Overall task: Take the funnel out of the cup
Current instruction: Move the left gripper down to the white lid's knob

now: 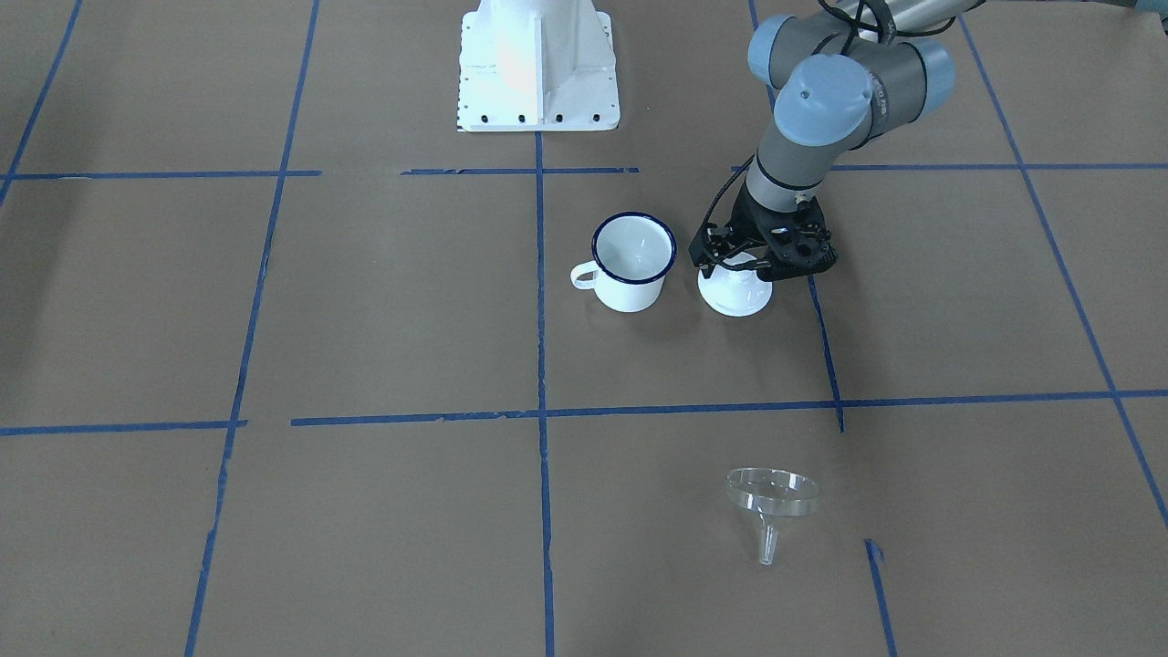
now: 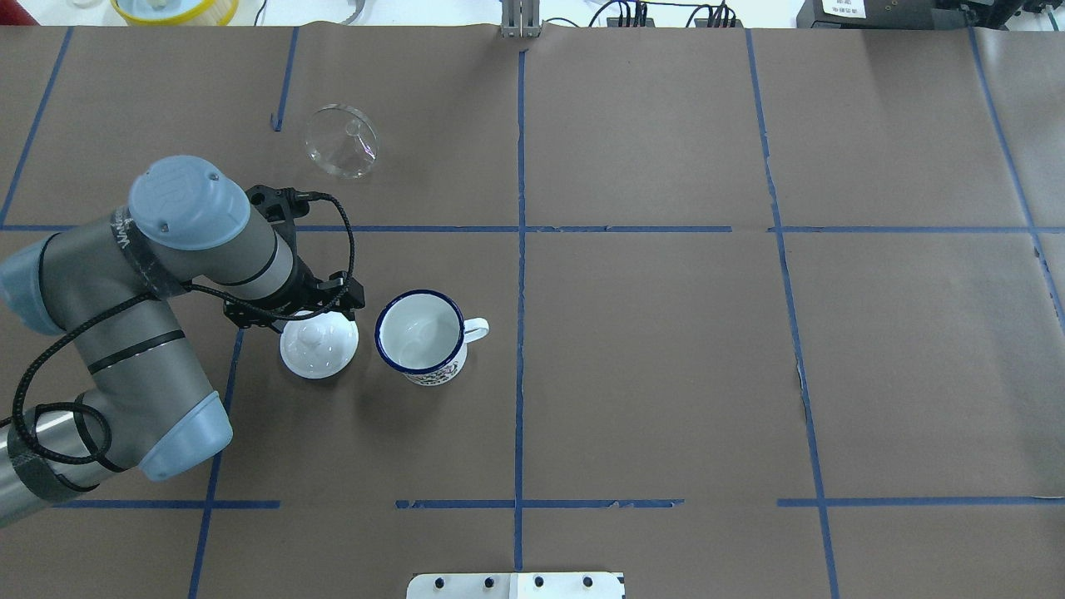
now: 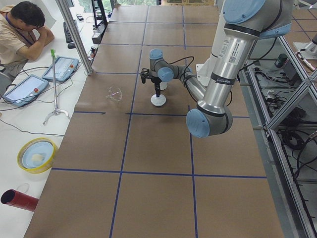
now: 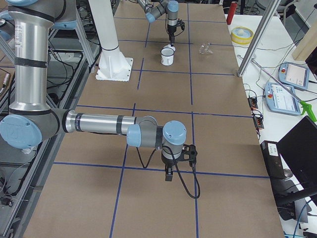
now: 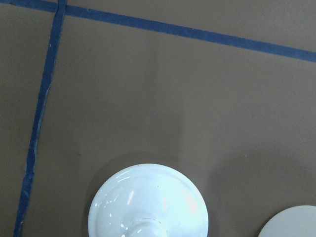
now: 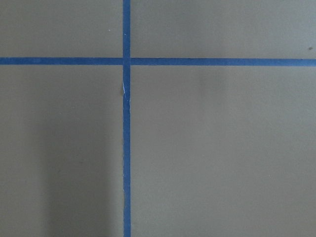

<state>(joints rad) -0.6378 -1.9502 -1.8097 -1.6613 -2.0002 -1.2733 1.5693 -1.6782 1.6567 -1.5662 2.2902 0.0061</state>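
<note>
The clear funnel (image 1: 771,497) lies on its side on the brown table, well apart from the cup, and also shows in the overhead view (image 2: 341,141). The cup (image 1: 632,260), a white enamel mug with a dark blue rim, stands upright and empty (image 2: 418,333). My left gripper (image 1: 744,266) hangs just over a white domed lid (image 1: 735,294) beside the cup. Its jaws look spread either side of the lid's knob (image 2: 319,348). The left wrist view shows the lid (image 5: 148,202) from above. My right gripper (image 4: 169,176) points down over bare table far from the cup; it is open.
The white robot base (image 1: 538,64) stands behind the cup. A person (image 3: 20,29) sits at the table's far side with teach pendants (image 3: 25,89). A yellow bowl (image 3: 37,154) and a red cylinder (image 3: 17,198) lie off the brown surface.
</note>
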